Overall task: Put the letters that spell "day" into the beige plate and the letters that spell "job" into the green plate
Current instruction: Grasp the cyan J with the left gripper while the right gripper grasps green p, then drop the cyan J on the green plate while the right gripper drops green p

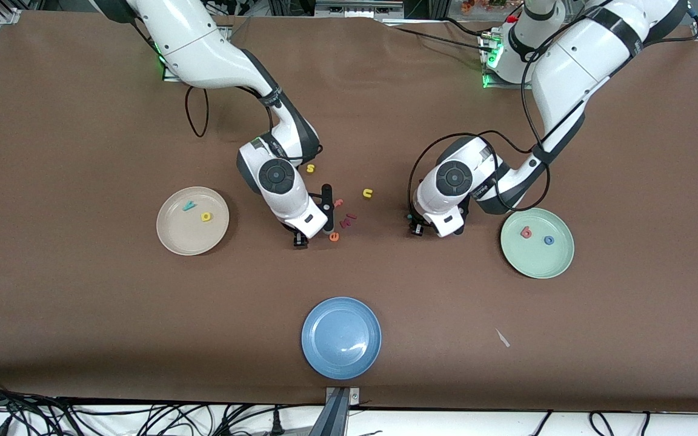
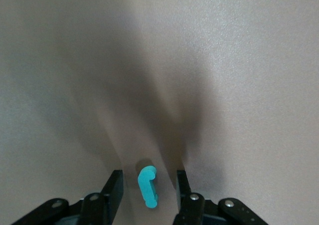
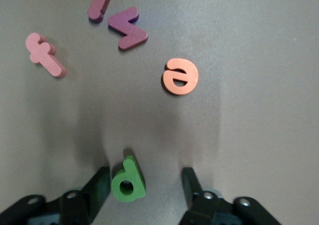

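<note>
In the left wrist view a teal j [image 2: 148, 186] lies on the brown table between the fingers of my left gripper [image 2: 148, 178], which is open with a gap on each side. My right gripper [image 3: 145, 176] is open around the green d [image 3: 127, 180], which lies close against one finger. In the front view the left gripper [image 1: 411, 218] is down beside the green plate [image 1: 537, 261], which holds a salmon b [image 1: 526, 232] and a blue o [image 1: 549, 240]. The right gripper [image 1: 327, 217] is down among the loose letters. The beige plate [image 1: 186, 240] holds a teal y [image 1: 189, 206] and a yellow d [image 1: 206, 216].
An orange e [image 3: 180, 76], a salmon f [image 3: 46, 55] and two dark red pieces [image 3: 127, 28] lie just ahead of the right gripper. A yellow s [image 1: 310, 169] and a yellow u [image 1: 367, 194] lie nearby. A blue plate [image 1: 341, 337] stands nearer the front camera.
</note>
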Controlling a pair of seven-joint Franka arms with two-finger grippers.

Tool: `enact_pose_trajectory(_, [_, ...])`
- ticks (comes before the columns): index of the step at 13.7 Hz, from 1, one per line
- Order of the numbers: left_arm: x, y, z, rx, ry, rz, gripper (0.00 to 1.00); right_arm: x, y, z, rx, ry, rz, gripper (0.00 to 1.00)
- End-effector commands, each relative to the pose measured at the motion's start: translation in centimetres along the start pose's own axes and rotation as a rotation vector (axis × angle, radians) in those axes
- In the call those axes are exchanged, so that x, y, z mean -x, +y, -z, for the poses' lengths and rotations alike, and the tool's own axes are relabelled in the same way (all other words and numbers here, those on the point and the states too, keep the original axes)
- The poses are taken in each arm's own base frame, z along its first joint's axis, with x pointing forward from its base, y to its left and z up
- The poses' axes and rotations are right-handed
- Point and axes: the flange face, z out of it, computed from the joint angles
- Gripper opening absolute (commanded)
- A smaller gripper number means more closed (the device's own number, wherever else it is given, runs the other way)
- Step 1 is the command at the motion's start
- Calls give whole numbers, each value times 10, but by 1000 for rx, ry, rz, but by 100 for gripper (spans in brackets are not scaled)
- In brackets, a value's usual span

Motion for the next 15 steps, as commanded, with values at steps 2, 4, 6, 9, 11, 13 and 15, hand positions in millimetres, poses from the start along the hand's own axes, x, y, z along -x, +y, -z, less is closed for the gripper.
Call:
enact_pose_trajectory(2, [-3, 1, -7, 8, 17, -2, 13, -1, -7, -5, -20, 10, 18, 15])
enact_pose_trajectory(4, [-11, 6, 1, 19, 22, -31, 0, -2, -6, 3, -12, 14, 10, 12])
enact_pose_trajectory(6, [-27, 13, 23, 41, 32, -121, 0, 2, -3, 26, -47, -3, -21, 9])
enact_pose_trajectory(9, [-79, 18, 82, 9, 32, -260, 0, 53, 15, 67, -136, -46, -177, 9])
enact_pose_trajectory(11, [-132, 15, 128, -8, -18, -356, 0, 115, 34, 87, -177, -92, -277, 9])
enact_pose_trajectory(13, [-181, 1, 143, -100, -33, -506, 0, 181, 48, 90, -207, -137, -368, 9])
enact_pose_trajectory(15, [-229, -3, 139, -116, -46, -574, 0, 228, 48, 88, -245, -152, -458, 9])
